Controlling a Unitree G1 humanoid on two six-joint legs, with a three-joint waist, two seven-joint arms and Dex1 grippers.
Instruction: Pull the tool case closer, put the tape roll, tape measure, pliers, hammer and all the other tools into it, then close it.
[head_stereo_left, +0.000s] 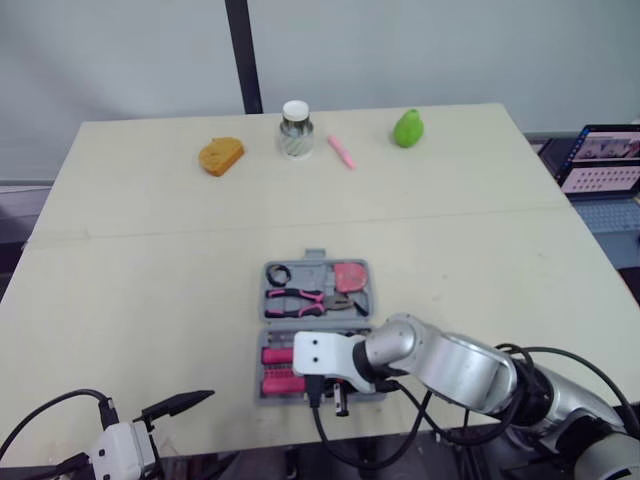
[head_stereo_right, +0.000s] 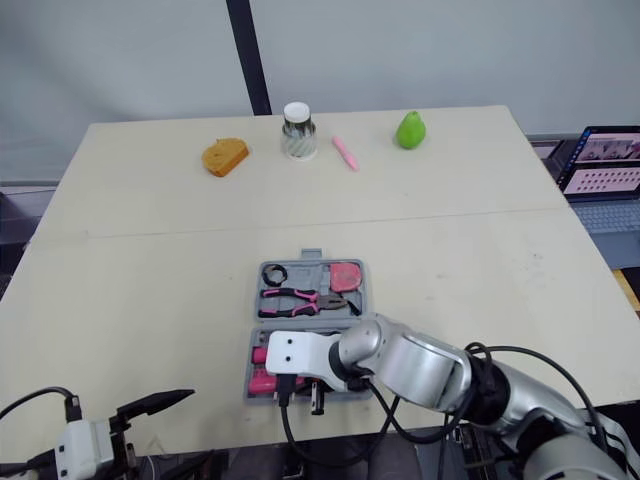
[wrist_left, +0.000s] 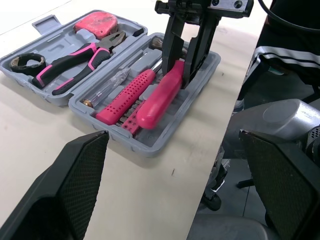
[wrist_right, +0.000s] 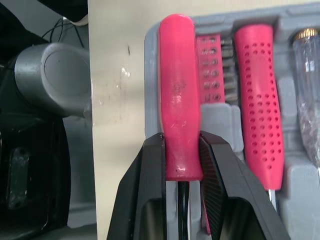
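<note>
The grey tool case (head_stereo_left: 368, 268) lies open near the table's front edge. Its far half holds the black tape roll (head_stereo_left: 277, 274), the pink-handled pliers (head_stereo_left: 300, 300) and the pink tape measure (head_stereo_left: 349, 274). In the near half lie a dotted pink handle (wrist_right: 255, 95) and a clear screwdriver (wrist_left: 112, 82). My right gripper (wrist_right: 182, 142) is shut on the end of a smooth pink tool handle (wrist_right: 179, 85) that rests slanted in the near half's front slot; the tool's head is hidden. My left gripper (wrist_left: 172, 135) stands open with nothing in it, off the table's front left edge.
Along the far edge stand an orange bread-shaped object (head_stereo_left: 221, 155), a white-lidded jar (head_stereo_left: 295, 128), a pink marker (head_stereo_left: 342, 152) and a green pear (head_stereo_left: 407, 128). A laptop (head_stereo_left: 603, 160) sits beyond the right edge. A black pole (head_stereo_left: 243, 55) rises behind the table.
</note>
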